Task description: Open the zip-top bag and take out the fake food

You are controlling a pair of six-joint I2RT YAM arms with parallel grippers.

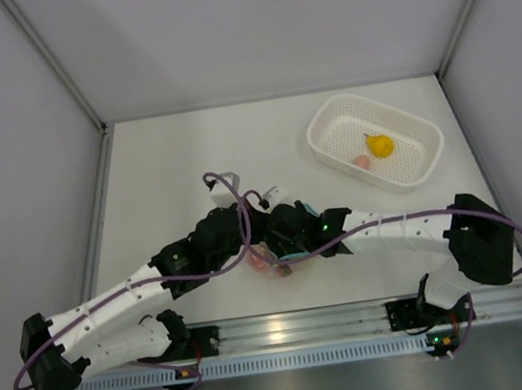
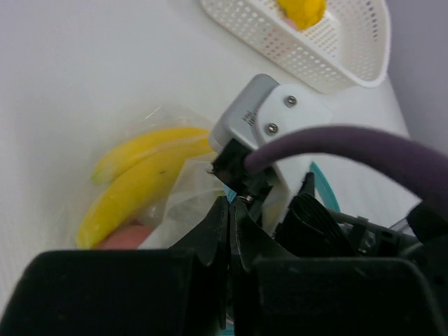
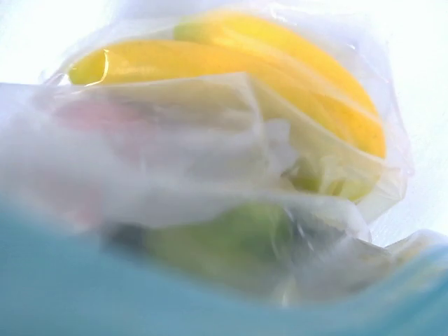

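Right claw (image 1: 279, 246): hold on zip-top bag (image 3: 231, 154) unclear.

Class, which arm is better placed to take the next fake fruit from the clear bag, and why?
Right, probably: its wrist camera sits close against the clear crinkly zip-top bag, yellow plastic banana bunch just ahead. The left gripper is shut, pinching that bag.

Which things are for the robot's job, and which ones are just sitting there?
For the job:
- zip-top bag
- yellow bananas and a green piece inside the bag
- yellow fruit and pink piece, lying in the white basket
- the white basket itself

Just lying about:
- nothing that I can see
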